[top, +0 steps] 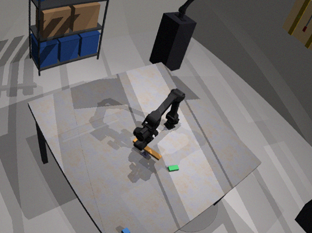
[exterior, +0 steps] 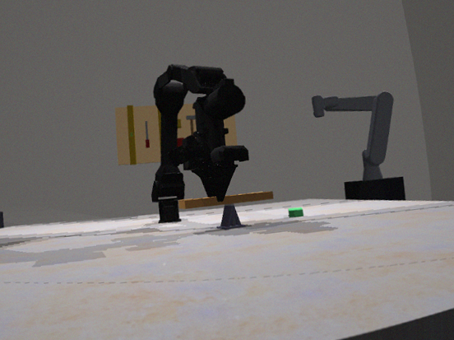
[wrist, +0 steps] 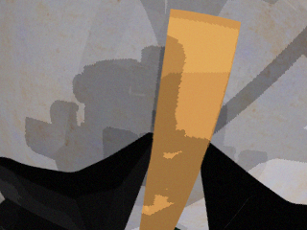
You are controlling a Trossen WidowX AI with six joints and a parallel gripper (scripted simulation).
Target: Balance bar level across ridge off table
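Note:
An orange bar [top: 153, 153] [exterior: 252, 197] [wrist: 203, 53] is held off the table, looking about level in the exterior view. The small dark grey ridge [top: 144, 154] [exterior: 230, 218] stands on the table under the bar, a little to the right of the fingers in the exterior view. The bar's underside is at or just above the ridge's top; whether they touch is hard to tell. My gripper [exterior: 220, 198] [wrist: 178, 144] points down and is shut on the bar near its middle, one finger on each side. The ridge is hidden in the wrist view.
A green block [top: 173, 168] [exterior: 295, 212] lies on the table beyond the bar's right end. A small blue cube [top: 125, 231] lies near the table's corner at the bottom of the top view. The arm's base stands behind the gripper.

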